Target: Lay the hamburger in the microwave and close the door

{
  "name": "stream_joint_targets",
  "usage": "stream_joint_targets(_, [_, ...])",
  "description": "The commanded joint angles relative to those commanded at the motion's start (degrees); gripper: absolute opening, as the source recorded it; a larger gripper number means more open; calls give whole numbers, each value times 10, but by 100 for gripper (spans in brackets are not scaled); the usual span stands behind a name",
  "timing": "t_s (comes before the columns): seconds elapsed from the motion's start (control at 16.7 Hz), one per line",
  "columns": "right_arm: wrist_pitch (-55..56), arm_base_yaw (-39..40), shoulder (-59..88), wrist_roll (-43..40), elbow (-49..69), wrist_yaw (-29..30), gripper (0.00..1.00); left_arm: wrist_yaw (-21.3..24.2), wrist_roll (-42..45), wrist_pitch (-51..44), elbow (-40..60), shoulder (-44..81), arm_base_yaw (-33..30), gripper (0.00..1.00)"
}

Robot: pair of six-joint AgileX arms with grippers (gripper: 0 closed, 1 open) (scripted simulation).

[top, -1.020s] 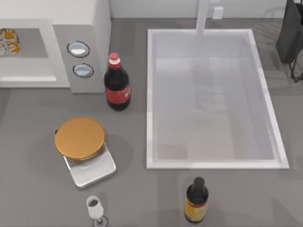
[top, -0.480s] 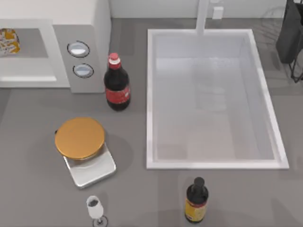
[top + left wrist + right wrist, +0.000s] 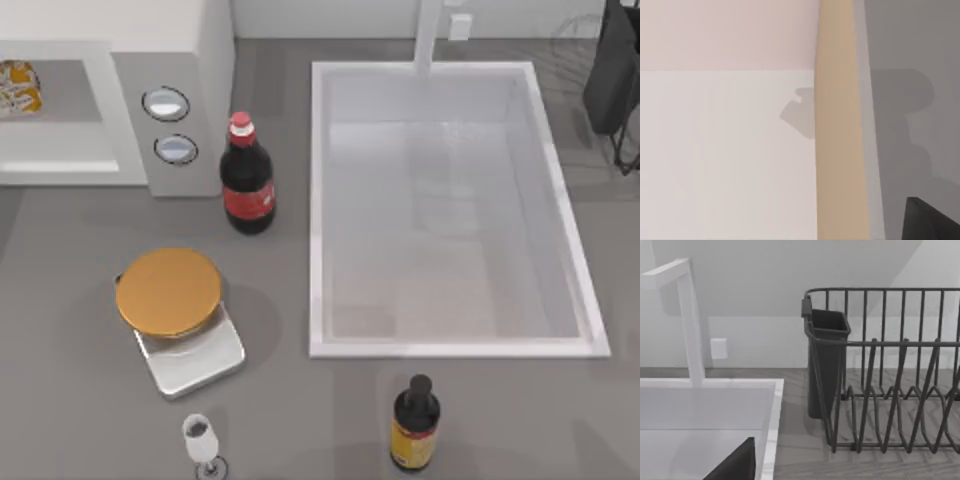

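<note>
I cannot tell how either gripper stands. A dark corner shows in each wrist view, too little to read; the left wrist looks at pale flat surfaces and a tan upright strip, the right wrist at the sink and rack.

The hamburger (image 3: 18,87) lies inside the microwave (image 3: 180,60), on the grey floor of its cavity at the table's far left edge. The front of the cavity stands uncovered — I cannot make out the door panel. The grey control panel (image 3: 168,125) with its two round dials faces the front beside the cavity.

Just beside the microwave's right corner stands a cola bottle (image 3: 246,180), upright, red cap on. Nearer the front, a golden disc on a silver scale (image 3: 178,310) sits just behind a small glass (image 3: 203,446) at the front edge. A dark sauce bottle (image 3: 415,425) stands near the front, just below the sink's rim.

The white sink (image 3: 318,210) takes up the table's right half, a white faucet (image 3: 690,325) rising at its back. A dark wire dish rack (image 3: 890,370) with a cutlery cup (image 3: 826,355) stands at the far right corner. Open grey tabletop (image 3: 60,400) lies between scale and microwave.
</note>
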Motion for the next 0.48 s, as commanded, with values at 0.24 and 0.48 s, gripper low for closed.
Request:
stream_joint_targets(0.24, [0, 0, 0, 0, 0, 0, 100, -1, -5, 2, -8, -9, -7, 0])
stream_joint_targets(0.48, [0, 0, 0, 0, 0, 0, 100, -16, -39, 34, -77, -65, -38, 0])
